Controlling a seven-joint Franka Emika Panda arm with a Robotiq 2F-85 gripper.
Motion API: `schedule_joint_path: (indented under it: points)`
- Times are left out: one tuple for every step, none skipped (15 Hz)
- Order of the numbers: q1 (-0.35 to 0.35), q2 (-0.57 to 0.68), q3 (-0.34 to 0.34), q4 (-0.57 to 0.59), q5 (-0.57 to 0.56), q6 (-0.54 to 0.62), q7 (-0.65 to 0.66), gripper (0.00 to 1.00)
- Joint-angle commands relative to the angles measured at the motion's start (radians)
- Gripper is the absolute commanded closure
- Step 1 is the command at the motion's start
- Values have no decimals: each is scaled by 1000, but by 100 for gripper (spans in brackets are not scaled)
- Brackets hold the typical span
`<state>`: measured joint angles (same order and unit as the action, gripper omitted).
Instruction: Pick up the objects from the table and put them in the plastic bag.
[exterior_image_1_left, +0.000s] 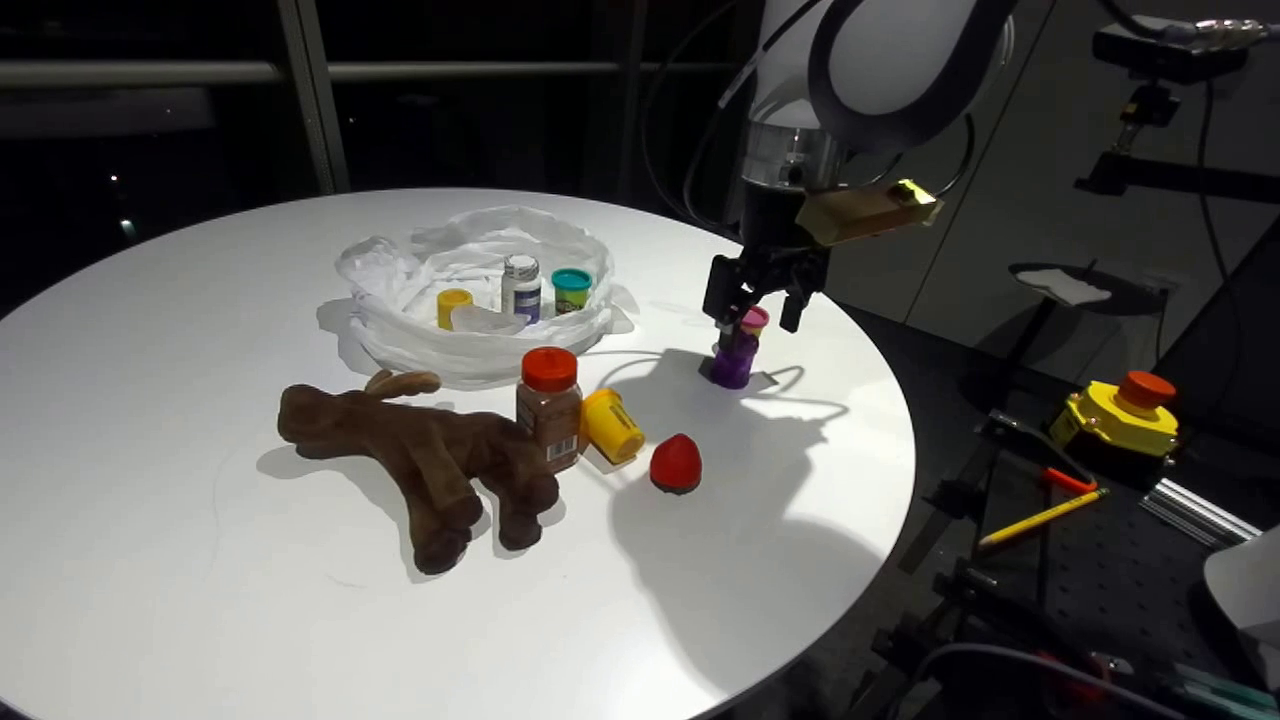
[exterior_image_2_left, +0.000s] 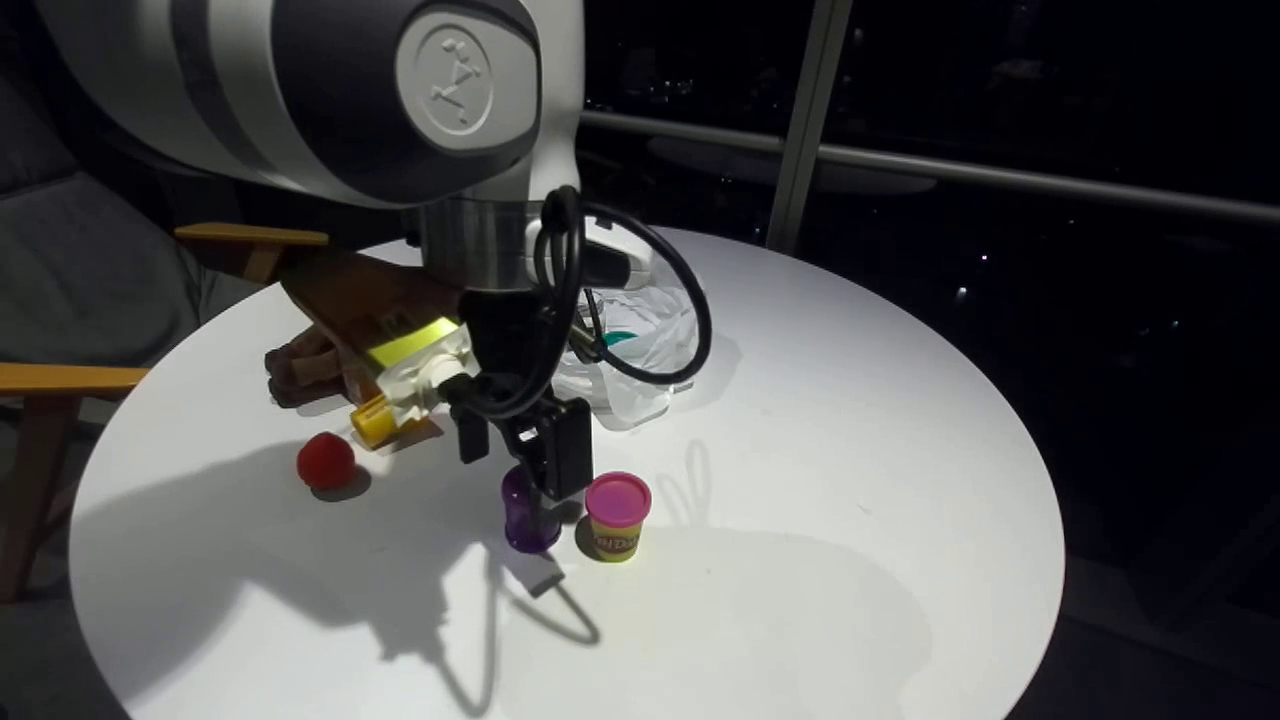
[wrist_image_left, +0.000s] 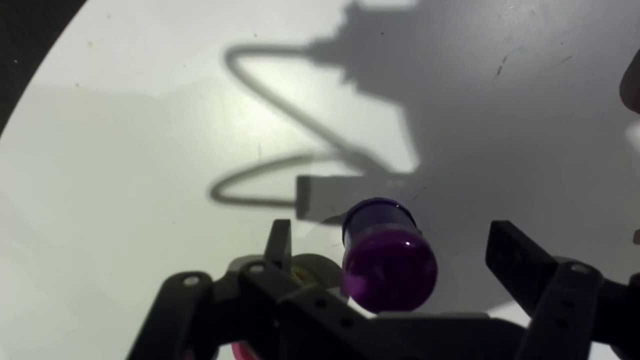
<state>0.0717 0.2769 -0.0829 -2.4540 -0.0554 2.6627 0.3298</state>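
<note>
My gripper (wrist_image_left: 390, 236) is open, its fingers on either side of a dark purple container (wrist_image_left: 392, 270) that stands on the table. The purple container also shows in both exterior views (exterior_image_1_left: 733, 365) (exterior_image_2_left: 528, 515). A pink-lidded yellow tub (exterior_image_2_left: 618, 510) stands close beside it, partly hidden by a finger in the wrist view. The white plastic bag (exterior_image_1_left: 470, 365) lies open, holding a yellow tub (exterior_image_1_left: 454, 303), a white bottle (exterior_image_1_left: 521, 288) and a teal-lidded tub (exterior_image_1_left: 571, 290). A red-lidded jar (exterior_image_1_left: 550, 410), a tipped yellow tub (exterior_image_1_left: 612, 425), a red strawberry-like object (exterior_image_1_left: 676, 463) and a brown plush (exterior_image_1_left: 420, 450) are on the table.
The round white table (exterior_image_1_left: 250, 620) has its edge close to the gripper side. The tipped yellow tub touches or nearly touches the jar, and the plush lies against the jar. A wooden-armed chair (exterior_image_2_left: 70, 380) stands beside the table. A yellow box with a red button (exterior_image_1_left: 1120, 415) is off the table.
</note>
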Motion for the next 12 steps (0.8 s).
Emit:
schedule_joint_path:
  points:
    - [-11, 20, 4, 6, 27, 36, 1, 1]
    - [-17, 30, 10, 11, 43, 44, -9, 19]
    - [-21, 37, 12, 14, 53, 61, -14, 26]
    - [-24, 45, 16, 17, 69, 76, -21, 30]
    - [-26, 54, 17, 21, 79, 97, -22, 38]
    - [-27, 66, 16, 28, 86, 106, -22, 47]
    - [-27, 72, 15, 31, 92, 118, -20, 58]
    - [-24, 78, 12, 34, 93, 124, -17, 65]
    - [-20, 83, 6, 36, 90, 130, -14, 74]
    - [-19, 80, 6, 37, 91, 129, -14, 77]
    - [-21, 65, 10, 33, 96, 115, -19, 74]
    - [-25, 45, 17, 28, 101, 98, -32, 74]
